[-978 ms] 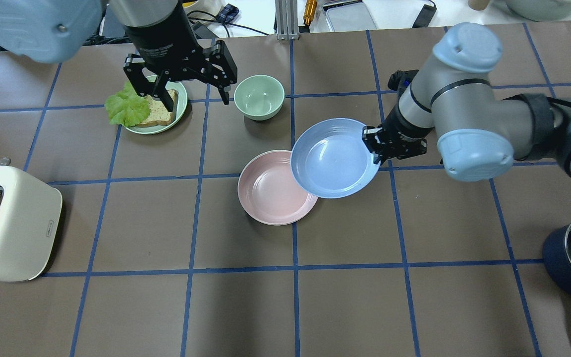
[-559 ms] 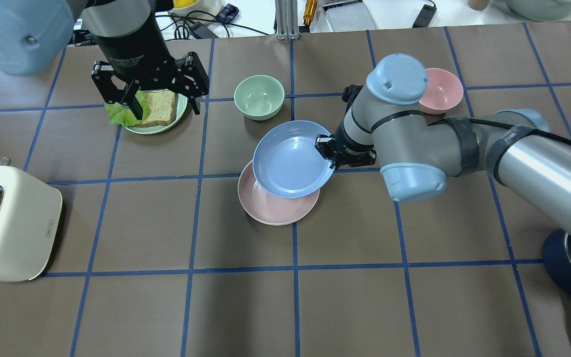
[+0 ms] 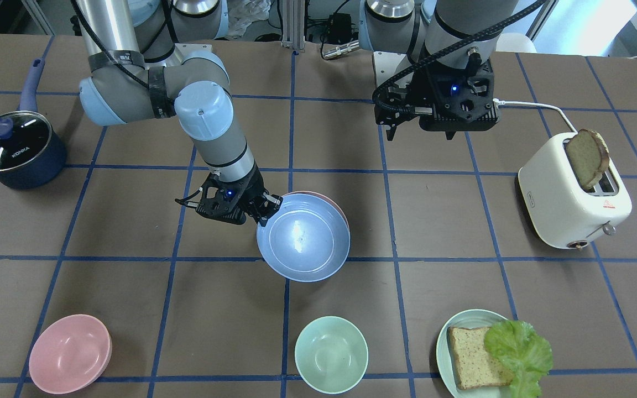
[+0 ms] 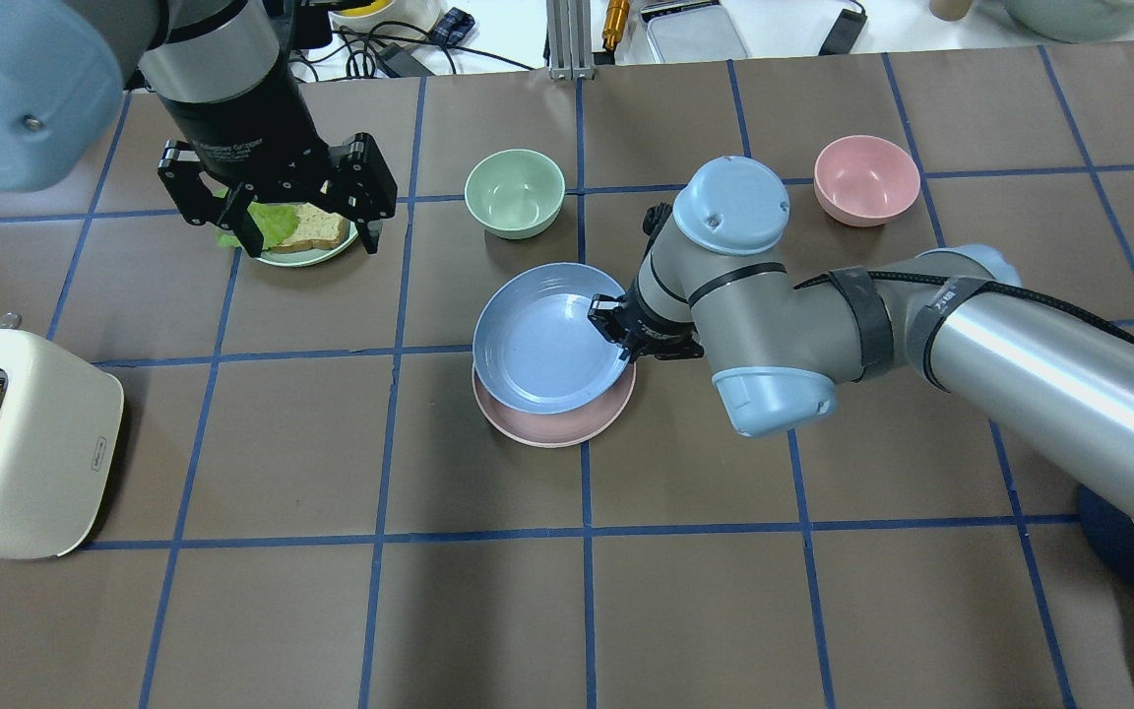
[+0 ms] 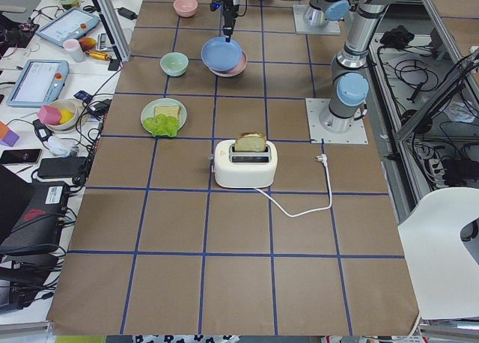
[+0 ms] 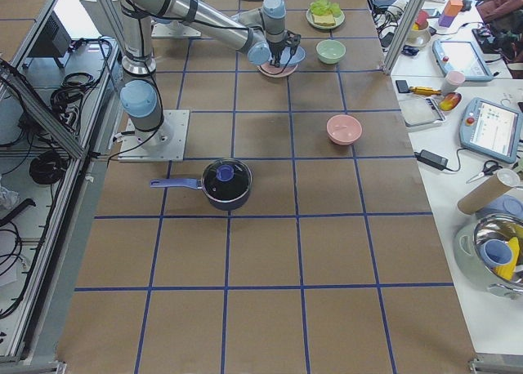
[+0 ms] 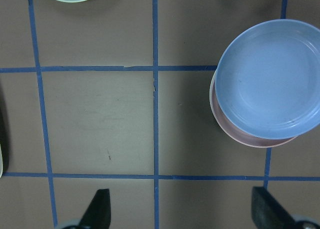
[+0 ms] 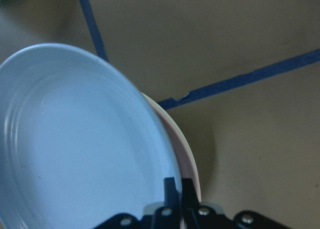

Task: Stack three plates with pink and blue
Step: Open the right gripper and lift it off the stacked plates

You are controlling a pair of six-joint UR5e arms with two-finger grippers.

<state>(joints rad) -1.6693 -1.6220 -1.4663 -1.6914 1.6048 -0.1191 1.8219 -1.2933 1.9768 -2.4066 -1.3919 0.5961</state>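
Observation:
My right gripper (image 4: 612, 331) is shut on the right rim of the light blue plate (image 4: 542, 340) and holds it, slightly tilted, over the pale pink plate (image 4: 539, 434), covering most of it. In the right wrist view the fingertips (image 8: 179, 188) pinch the blue rim with the pink plate's edge (image 8: 184, 146) just beneath. I cannot tell whether the two plates touch. My left gripper (image 4: 306, 222) is open and empty high above bare table between the toaster and the stacked plates. Its wrist view shows both plates (image 7: 272, 79) from above. The cream-white plate is out of view.
A mint bowl (image 4: 515, 192) stands just behind the plates and a pink bowl (image 4: 866, 179) at the back right. A pale green plate with bread and lettuce (image 4: 319, 232) lies at the back left. A toaster (image 4: 26, 443) stands at the left and a blue pot (image 3: 11, 146) at the right.
My right gripper has carried the blue plate leftward, from beside the pink plate to over it. My left gripper has shifted left over bare table, still open.

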